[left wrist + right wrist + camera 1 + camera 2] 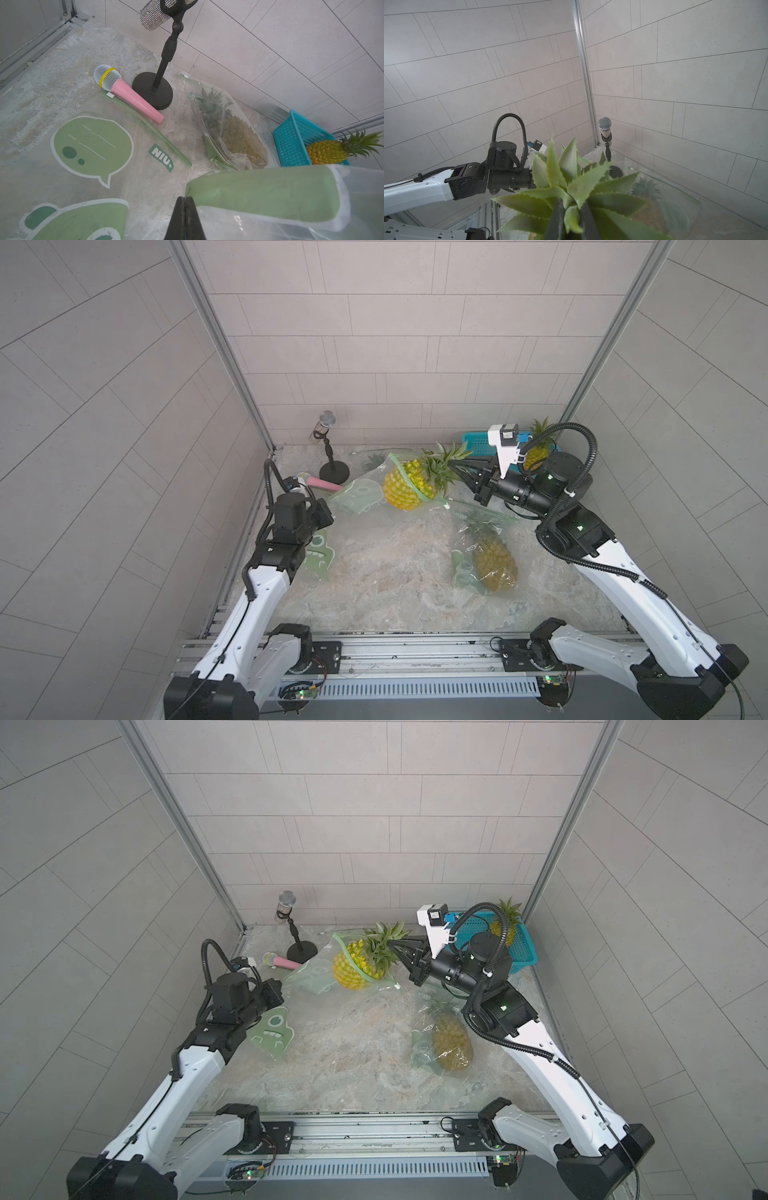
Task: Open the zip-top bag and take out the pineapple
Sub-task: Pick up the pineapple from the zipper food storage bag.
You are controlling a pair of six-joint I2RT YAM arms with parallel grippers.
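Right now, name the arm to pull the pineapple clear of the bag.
Right. The right gripper is shut on the pineapple by its crown, fruit half out of the bag. The left gripper pinches the bag's other end, so it only anchors.

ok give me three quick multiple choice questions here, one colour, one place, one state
1. What colour is the basket? A red; B yellow; C blue.
2. Where does the pink microphone lie? A in the basket; B on the table beside the base of the microphone stand; C clipped upright in the stand.
3. What is the right gripper doing? A shut on the crown of the pineapple; B open above the table; C holding the pink microphone.
Answers: C, its mesh is blue; B, it lies flat by the round base; A, leaves are pinched in it, fruit half out of the zip-top bag.
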